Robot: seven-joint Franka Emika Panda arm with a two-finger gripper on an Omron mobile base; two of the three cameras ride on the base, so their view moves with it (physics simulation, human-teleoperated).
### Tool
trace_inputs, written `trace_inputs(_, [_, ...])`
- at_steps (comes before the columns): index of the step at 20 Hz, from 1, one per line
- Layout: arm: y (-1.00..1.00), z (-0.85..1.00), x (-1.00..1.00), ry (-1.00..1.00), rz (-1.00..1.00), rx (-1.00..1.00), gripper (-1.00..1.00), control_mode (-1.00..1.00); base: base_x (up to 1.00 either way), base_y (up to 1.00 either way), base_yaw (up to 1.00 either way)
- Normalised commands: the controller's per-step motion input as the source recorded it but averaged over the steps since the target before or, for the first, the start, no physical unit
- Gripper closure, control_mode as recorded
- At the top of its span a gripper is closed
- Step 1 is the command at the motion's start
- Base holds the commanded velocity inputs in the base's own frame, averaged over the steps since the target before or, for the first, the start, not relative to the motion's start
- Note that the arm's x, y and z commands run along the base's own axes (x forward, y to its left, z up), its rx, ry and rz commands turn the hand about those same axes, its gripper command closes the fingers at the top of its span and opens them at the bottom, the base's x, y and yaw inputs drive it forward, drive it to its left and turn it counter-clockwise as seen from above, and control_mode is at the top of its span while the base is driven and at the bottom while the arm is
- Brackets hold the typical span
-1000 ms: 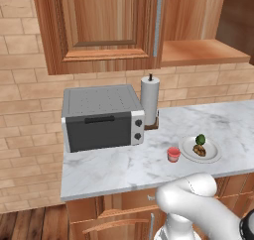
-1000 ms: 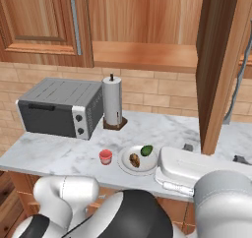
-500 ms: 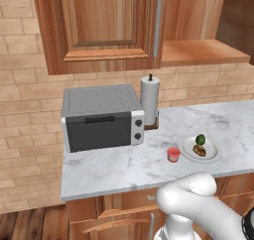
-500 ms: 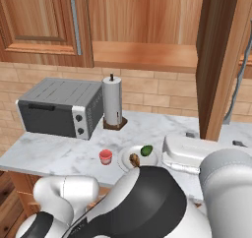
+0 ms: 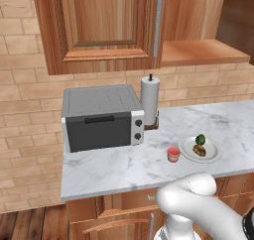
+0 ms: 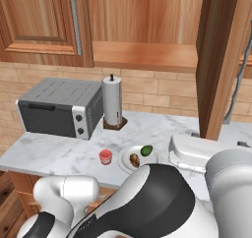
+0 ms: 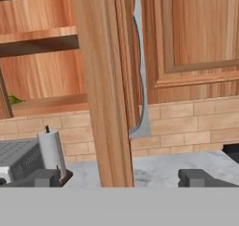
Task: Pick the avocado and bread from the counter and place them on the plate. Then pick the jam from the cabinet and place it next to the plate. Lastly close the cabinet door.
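Note:
The white plate lies on the marble counter. On it are the dark green avocado and the brown bread. The red jam stands on the counter just left of the plate. The cabinet is open, its right door swung out edge-on. My gripper is open and empty, and the door's edge rises ahead between its fingertips.
A grey toaster oven and a paper-towel roll stand at the back of the counter. A closed wooden door hangs left of the open shelf. A brick wall runs behind.
In the right base view my arm's dark elbow has risen and covers more of the counter's front. The plate, the jam and the door have not moved.

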Motion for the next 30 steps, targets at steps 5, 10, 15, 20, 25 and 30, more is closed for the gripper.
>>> trace_inputs(5, [-0.45, 0.0, -0.1, 0.0, 0.0, 0.14, -1.0, -1.0, 0.0, 0.0, 0.0])
trace_inputs(10, [-0.36, 0.01, 0.05, 0.0, 0.01, 0.13, -1.0, -1.0, 0.0, 0.0, 0.0])
trace_inputs(15, [-0.24, -0.03, 0.44, 0.03, 0.0, 0.04, -1.0, -1.0, 0.0, 0.0, 0.0])
trace_inputs(20, [-0.16, -0.11, 0.57, 0.04, 0.01, 0.0, -1.0, -1.0, 0.0, 0.0, 0.0])
trace_inputs(25, [0.13, -0.15, 0.19, -0.02, 0.04, 0.0, -1.0, -1.0, 0.0, 0.0, 0.0])
trace_inputs(30, [0.9, -0.3, -0.35, -0.18, 0.06, 0.0, -1.0, -1.0, 0.0, 0.0, 0.0])
